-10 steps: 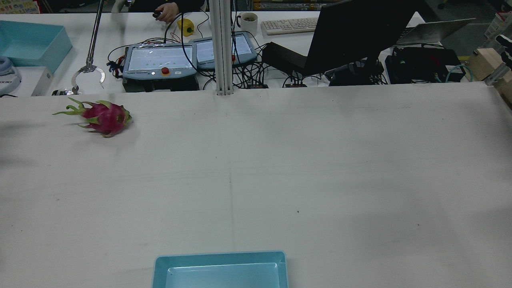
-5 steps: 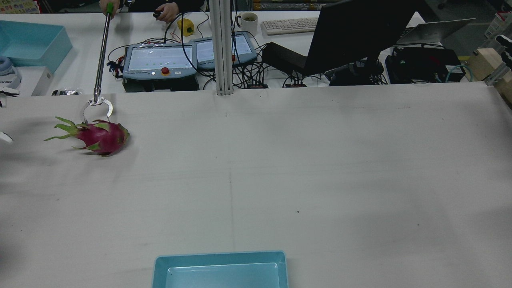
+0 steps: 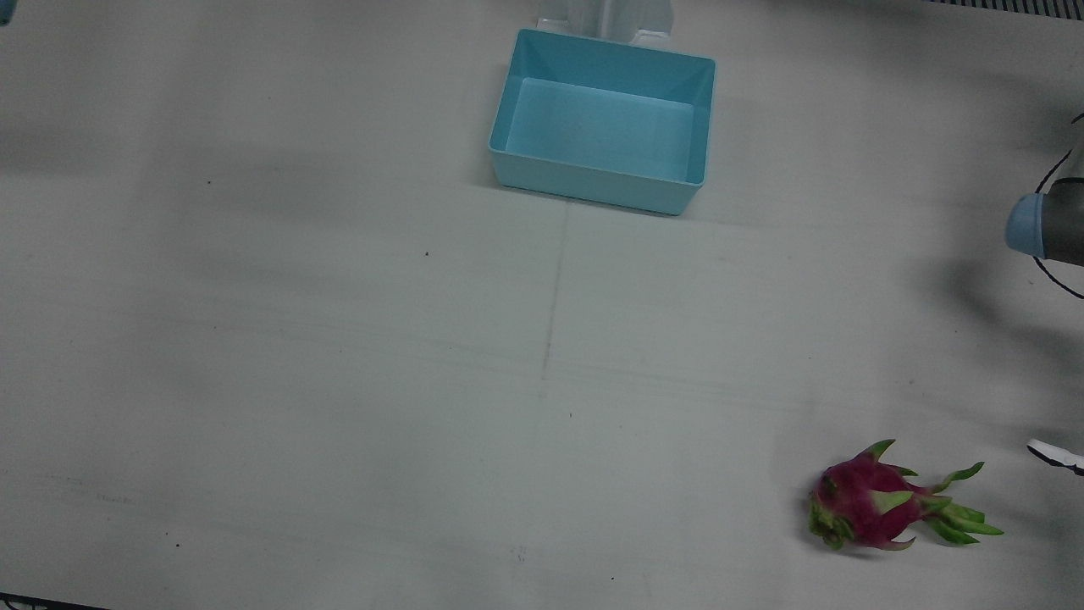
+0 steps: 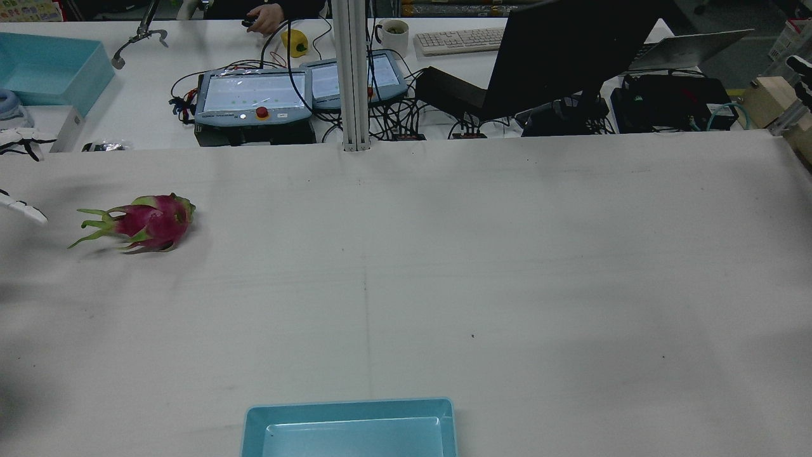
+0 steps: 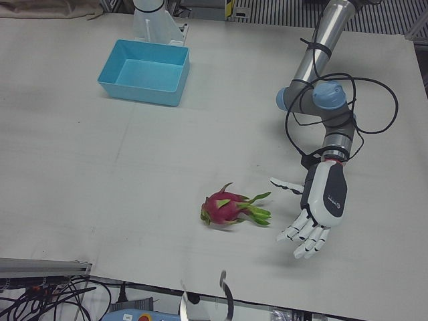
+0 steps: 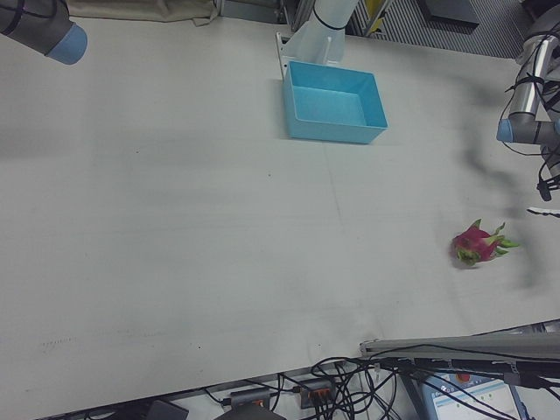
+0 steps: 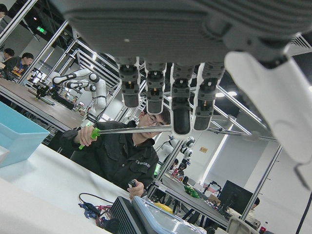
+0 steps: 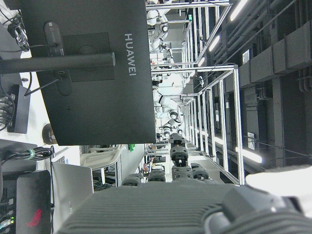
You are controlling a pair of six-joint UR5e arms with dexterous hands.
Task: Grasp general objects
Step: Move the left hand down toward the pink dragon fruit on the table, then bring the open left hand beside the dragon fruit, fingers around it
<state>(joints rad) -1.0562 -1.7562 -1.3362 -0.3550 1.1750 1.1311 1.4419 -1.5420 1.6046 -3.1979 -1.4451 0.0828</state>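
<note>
One magenta dragon fruit with green leafy scales lies on its side on the white-covered table, well apart from the open light-blue plastic bin and on my left arm's half. Its leafy tail points toward my left hand, which hangs just beside that tail, not touching, white fingers spread wide and holding nothing.

What changed in the last second: an operator's long metal reach-grabber with a green handle came down beside the fruit and nudged it nearer the robot's side of the table and a little toward my left edge. The grabber is now drawn back over the far desk, clear of the fruit. In the rear view, more of my left hand shows at the table's edge than half a second ago, so I have been closing in as well.

To my judgement, the reset is done and the grasp is mine to begin: the fruit looks settled, and my open left hand is the near one. The soft scales will likely bend rather than bear load, so I would reach for the rounded body.

My right hand shows only in its own camera, too close to tell whether it is spread or closed; its arm sits far from the bin on the other side.
</note>
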